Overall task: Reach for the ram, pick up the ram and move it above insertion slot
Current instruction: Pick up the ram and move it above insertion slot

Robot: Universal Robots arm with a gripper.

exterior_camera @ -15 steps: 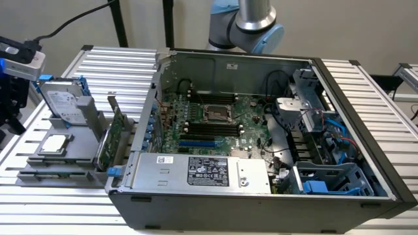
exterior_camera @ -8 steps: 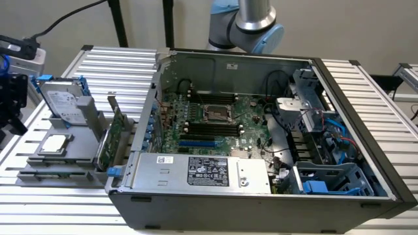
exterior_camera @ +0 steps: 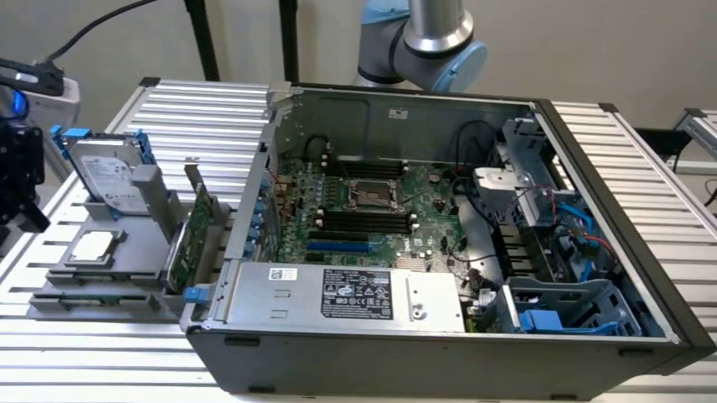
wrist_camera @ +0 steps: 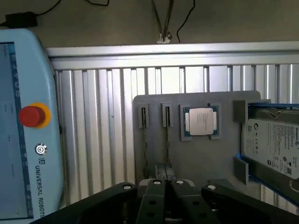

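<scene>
Pincer point(wrist_camera: 168, 187) tips together, holding nothing, near gray tray point(wrist_camera: 154, 105) w/ ram point(wrist_camera: 167, 135), CPU point(wrist_camera: 201, 121) & HDD point(wrist_camera: 273, 144) alongside.

The pendant point(wrist_camera: 25, 135) and the drive point(wrist_camera: 273, 144) are cut by the wrist view's edges, as is the pincer point(wrist_camera: 164, 184), which hides the near end of what seems the ram point(wrist_camera: 167, 140).
</scene>
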